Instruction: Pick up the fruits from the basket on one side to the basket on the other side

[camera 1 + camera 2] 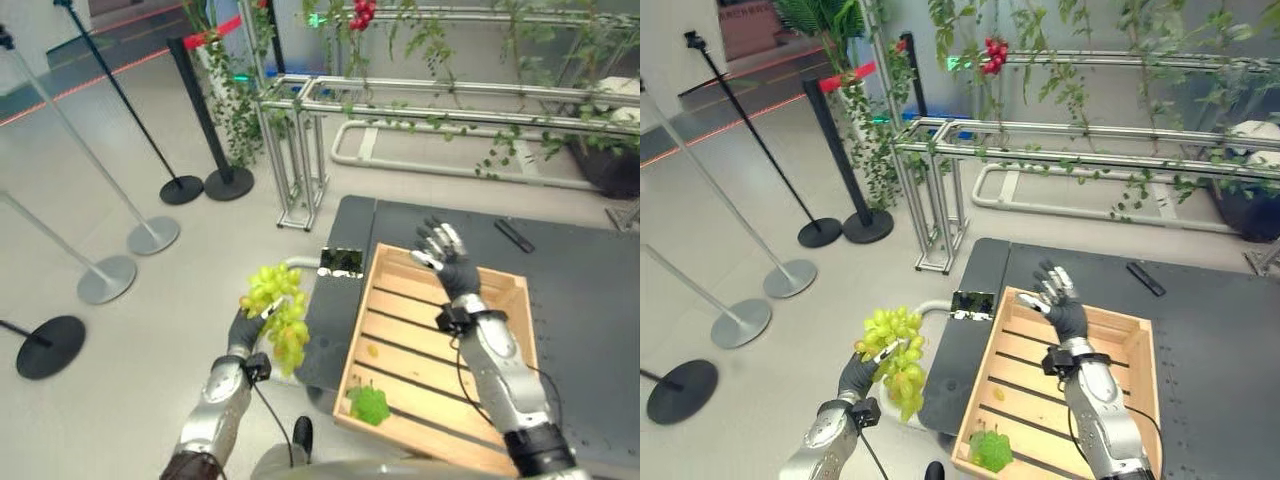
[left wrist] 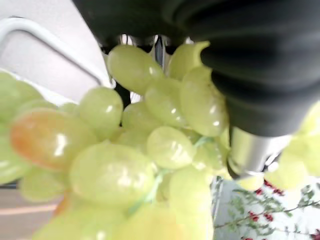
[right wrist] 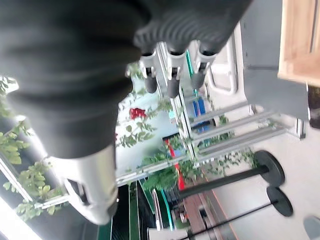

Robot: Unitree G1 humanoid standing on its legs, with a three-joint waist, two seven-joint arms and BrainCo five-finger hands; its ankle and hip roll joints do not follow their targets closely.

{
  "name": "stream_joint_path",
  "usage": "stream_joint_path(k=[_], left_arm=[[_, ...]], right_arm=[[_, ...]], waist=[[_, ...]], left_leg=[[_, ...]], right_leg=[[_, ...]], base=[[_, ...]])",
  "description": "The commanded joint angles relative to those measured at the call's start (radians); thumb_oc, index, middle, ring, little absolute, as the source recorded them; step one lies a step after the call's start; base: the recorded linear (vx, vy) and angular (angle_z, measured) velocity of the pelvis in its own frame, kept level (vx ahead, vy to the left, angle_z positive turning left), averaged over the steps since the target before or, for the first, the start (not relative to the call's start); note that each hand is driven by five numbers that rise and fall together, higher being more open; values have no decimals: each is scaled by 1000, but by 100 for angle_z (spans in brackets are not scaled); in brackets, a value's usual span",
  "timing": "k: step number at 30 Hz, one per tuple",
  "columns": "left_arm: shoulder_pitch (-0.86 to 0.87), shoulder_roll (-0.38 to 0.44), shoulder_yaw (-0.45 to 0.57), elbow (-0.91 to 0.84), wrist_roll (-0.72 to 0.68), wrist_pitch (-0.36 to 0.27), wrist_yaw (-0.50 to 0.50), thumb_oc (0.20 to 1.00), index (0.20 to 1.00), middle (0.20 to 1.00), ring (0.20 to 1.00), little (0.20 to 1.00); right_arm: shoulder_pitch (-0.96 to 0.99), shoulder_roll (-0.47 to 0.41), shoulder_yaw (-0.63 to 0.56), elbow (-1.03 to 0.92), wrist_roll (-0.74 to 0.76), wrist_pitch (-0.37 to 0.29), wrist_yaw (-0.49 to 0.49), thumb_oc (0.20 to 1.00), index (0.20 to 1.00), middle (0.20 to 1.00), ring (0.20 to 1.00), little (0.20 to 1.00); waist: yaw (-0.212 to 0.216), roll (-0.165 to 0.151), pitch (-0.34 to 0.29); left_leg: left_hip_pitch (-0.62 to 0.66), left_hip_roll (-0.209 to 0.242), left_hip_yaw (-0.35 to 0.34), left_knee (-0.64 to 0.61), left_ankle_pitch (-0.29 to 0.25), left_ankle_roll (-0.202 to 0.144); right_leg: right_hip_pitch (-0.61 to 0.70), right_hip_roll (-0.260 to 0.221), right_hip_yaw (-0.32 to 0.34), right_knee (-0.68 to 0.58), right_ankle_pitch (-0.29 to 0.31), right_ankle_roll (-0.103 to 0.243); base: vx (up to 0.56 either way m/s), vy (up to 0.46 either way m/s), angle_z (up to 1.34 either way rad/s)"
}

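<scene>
My left hand holds a bunch of green grapes in the air to the left of the dark table, fingers curled round the bunch; up close the grapes press against its dark cover. A wooden slatted crate sits on the dark table with a green leaf in its near left corner and one loose grape on the slats. My right hand hovers open above the crate's far edge, fingers spread and holding nothing.
A white tubular frame shows behind the held grapes, left of the table. A small dark phone-like object lies at the table's left corner and a black remote further back. Stanchion posts and a metal plant rack stand on the floor beyond.
</scene>
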Motion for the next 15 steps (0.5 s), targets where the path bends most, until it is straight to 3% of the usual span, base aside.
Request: stream_joint_path(k=[1,3,5,6,7,8,9,10,14,15], left_arm=[[16,34,57,-128,-10,-87,-41,200,200,200,200,200],[44,24,74,-145,-22,-89,-52,200,200,200,200,200],[92,3,109,-178,-45,-89,-71,200,200,200,200,200],[94,2,110,-180,-45,-88,-71,200,200,200,200,200],[127,-10,129,-197,-63,-82,-88,200,200,200,200,200],[138,-15,135,-201,-60,-78,-92,200,200,200,200,200],[138,-15,136,-201,-60,-78,-92,200,200,200,200,200],[154,-15,157,-202,-62,-75,-100,200,200,200,200,200],[194,-18,179,-228,-66,-74,-108,200,200,200,200,200],[202,-16,194,-242,-67,-75,-109,200,200,200,200,200]], right_arm=[[16,3,-8,-95,-41,-70,0,1000,1000,1000,1000,1000],[20,0,-14,-90,-36,-66,9,1000,1000,1000,1000,1000],[47,-11,-35,-86,-50,-61,22,1000,1000,1000,1000,1000],[48,-12,-35,-85,-50,-62,23,1000,1000,1000,1000,1000],[67,-13,-49,-81,-61,-62,25,1000,1000,1000,1000,1000],[73,-8,-53,-78,-65,-64,25,1000,1000,1000,1000,1000],[73,-8,-53,-78,-65,-64,25,1000,1000,1000,1000,1000],[74,2,-56,-68,-65,-66,17,1000,1000,1000,1000,1000],[88,5,-56,-65,-67,-55,27,1000,1000,1000,1000,1000],[91,7,-60,-63,-62,-56,28,1000,1000,1000,1000,1000]], waist=[[5,-29,-46],[15,-22,-41],[31,2,-21],[27,4,-20],[28,12,-5],[24,9,5],[23,9,6],[17,1,13],[17,-12,13],[14,-25,7]], left_leg=[[-73,7,10,14,-57,-1],[-78,10,0,14,-48,-9],[-106,29,-38,15,-24,-49],[-106,29,-42,17,-24,-50],[-108,58,-26,7,-34,-56],[-107,70,15,13,-45,-46],[-106,69,14,13,-45,-46],[-82,96,94,72,-80,-39],[-29,90,60,126,-99,-50],[1,98,63,179,-148,-45]], right_leg=[[10,83,123,-69,10,-20],[18,78,103,-93,22,-23],[41,77,83,-162,57,-31],[44,79,79,-165,59,-32],[60,89,36,-178,63,-41],[69,79,4,-177,61,-42],[70,79,3,-177,61,-42],[53,54,-59,-174,70,-38],[41,26,-112,-194,96,-31],[11,-2,-158,-183,102,-27]], base=[[-86,-158,107],[-86,-125,49],[-180,-147,8],[-206,-160,74],[-168,-104,85],[-165,-102,87],[-247,-17,102],[-199,-8,93],[-263,14,76],[-252,22,69]])
